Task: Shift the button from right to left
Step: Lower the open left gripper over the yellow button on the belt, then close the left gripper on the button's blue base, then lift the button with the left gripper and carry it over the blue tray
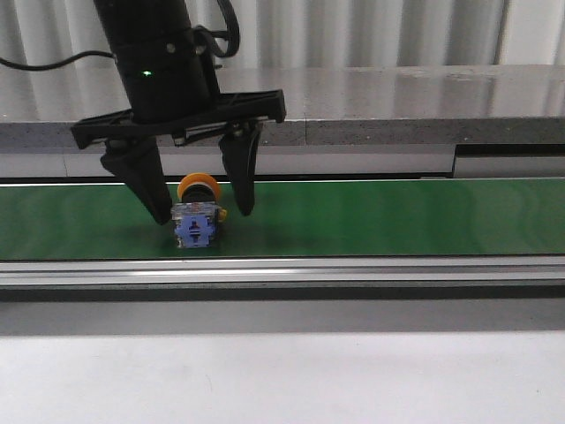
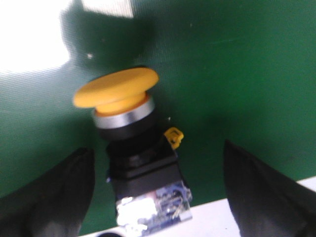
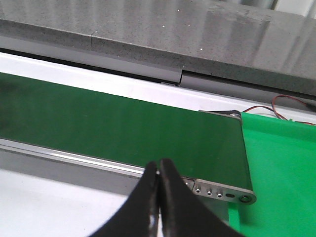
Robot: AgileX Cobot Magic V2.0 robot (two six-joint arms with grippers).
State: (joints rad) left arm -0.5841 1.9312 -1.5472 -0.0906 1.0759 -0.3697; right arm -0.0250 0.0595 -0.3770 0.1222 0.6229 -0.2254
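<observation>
Yellow-capped button (image 1: 196, 221) sits on green belt (image 1: 397, 216), between spread left fingers (image 1: 240, 181).

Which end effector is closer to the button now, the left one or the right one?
Left. The left end effector straddles the button, fingers open on both sides. The right end effector is shut, with no button in its view.

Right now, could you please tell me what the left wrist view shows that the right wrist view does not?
Only the left wrist view shows the button, lying on its side between the open fingers of the left end effector. Only the right wrist view shows the shut right end effector, the belt's end, the bright green sheet beyond it and red wires. Both show the green belt.
</observation>
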